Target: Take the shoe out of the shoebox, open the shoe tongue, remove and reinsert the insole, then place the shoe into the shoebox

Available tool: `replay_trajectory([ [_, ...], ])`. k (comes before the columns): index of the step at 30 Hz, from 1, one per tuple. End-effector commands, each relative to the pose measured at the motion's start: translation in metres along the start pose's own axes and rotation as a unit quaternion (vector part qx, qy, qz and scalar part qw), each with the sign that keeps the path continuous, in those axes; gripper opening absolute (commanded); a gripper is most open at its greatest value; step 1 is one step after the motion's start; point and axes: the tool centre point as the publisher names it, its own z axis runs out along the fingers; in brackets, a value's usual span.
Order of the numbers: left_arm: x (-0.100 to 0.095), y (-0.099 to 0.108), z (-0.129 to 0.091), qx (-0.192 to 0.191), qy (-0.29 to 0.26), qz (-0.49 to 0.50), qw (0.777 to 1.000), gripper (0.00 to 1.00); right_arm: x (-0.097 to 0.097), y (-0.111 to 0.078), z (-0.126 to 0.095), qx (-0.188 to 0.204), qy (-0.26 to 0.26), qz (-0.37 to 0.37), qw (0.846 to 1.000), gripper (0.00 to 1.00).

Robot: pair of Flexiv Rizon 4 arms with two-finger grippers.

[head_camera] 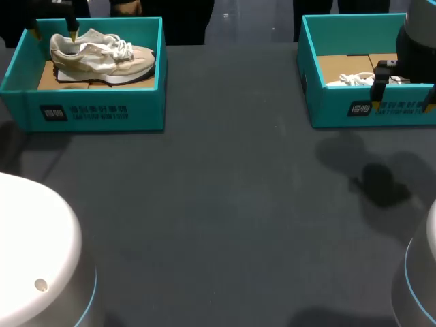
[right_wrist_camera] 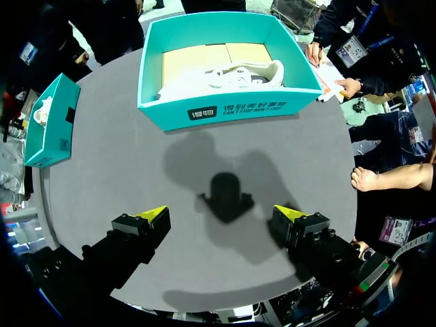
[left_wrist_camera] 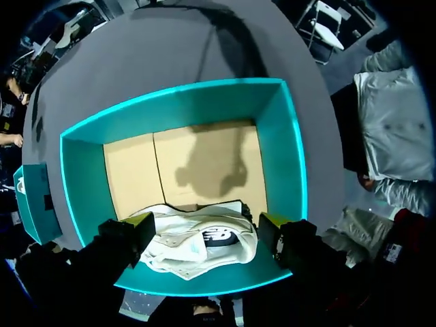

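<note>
While the left gripper (head_camera: 53, 30) hangs over the heel end of the beige shoe (head_camera: 102, 58), upper left of the head frame, nothing is lifted yet. The shoe sits inside the left shoebox (head_camera: 95, 112), toe toward frame right. In the left wrist view the fingers are spread wide, one on each side of the shoe. I see no firm contact, so I count the gripper as empty.

The right gripper (right_wrist_camera: 219, 216) is over bare table, short of the right shoebox (right_wrist_camera: 225, 109). Its fingers are wide apart with nothing between them. A white shoe (right_wrist_camera: 225, 76) lies in that box.

Risks, as I judge them:
- The left fingers stand near the box's wall. Closing there could pinch cardboard along with the shoe, or lift and drag the light box.
- A grip on the heel alone leaves the toe hanging. The shoe may pivot or slip out.
- The soft upper may give under the pads and weaken the hold.
- Loose laces could snag on the box rim on the way out.

Surface: the table (head_camera: 218, 218) is dark grey and matte, with the gripper's shadow falling on it. The boxes are well apart, upper left and upper right.

Room: a person's hand (right_wrist_camera: 366, 179) is at the table's rim, beyond the right gripper's outer finger. I cannot tell whether it touches. It is close enough to watch.
</note>
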Motion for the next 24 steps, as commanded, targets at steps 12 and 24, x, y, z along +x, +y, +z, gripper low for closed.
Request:
replay_trajectory([
  [12,0.033,0.039,0.018,0.007,0.027,-0.026,0.999,1.00,0.000,0.000,0.001,0.000,0.000,0.000,1.000,1.00],
  [24,0.052,0.072,0.048,0.016,0.029,-0.057,0.998,1.00,0.000,0.000,0.001,0.000,0.000,0.000,1.000,1.00],
])
